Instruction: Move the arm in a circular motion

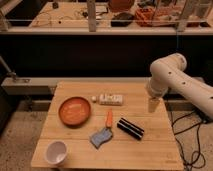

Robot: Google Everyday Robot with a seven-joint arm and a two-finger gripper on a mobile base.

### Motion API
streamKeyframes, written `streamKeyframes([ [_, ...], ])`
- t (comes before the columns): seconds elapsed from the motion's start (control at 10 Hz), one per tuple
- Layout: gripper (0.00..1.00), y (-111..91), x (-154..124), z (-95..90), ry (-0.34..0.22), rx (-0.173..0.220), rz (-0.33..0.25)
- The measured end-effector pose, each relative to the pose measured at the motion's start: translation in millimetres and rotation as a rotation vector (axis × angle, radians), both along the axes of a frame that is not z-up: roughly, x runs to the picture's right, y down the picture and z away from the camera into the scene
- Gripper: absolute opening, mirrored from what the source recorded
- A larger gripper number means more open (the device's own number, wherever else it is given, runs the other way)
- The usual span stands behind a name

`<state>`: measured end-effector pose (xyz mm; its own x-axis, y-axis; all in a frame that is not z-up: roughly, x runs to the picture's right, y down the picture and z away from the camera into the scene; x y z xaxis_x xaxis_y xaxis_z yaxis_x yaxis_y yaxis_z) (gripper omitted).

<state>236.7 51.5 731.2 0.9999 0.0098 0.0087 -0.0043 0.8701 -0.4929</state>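
Note:
The arm [175,80] is large, cream-white and made of thick tubular segments. It comes in from the right edge and bends at a rounded joint over the wooden table's [150,145] right side. The gripper [153,105] is the small tan tip. It points down well above the table near its right edge, to the right of a white strip-like object [110,98]. It holds nothing that I can see.
On the table lie an orange bowl [75,110], a white cup [56,151], a carrot [109,118], a blue-grey cloth [101,137] and a black box [130,128]. Cables [192,135] trail on the floor at the right. A dark railing and cluttered benches stand behind.

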Motion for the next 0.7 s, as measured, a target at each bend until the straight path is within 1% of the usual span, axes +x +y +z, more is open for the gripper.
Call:
streamKeyframes([
  [0.2, 0.8, 5.1, 5.5, -3.9, 0.005, 0.002, 0.009],
  [0.4, 0.8, 9.0, -1.1, -8.6, 0.0, 0.004, 0.006],
  [0.7, 0.8, 19.0, 1.7, -17.5, 0.002, 0.007, 0.008],
])
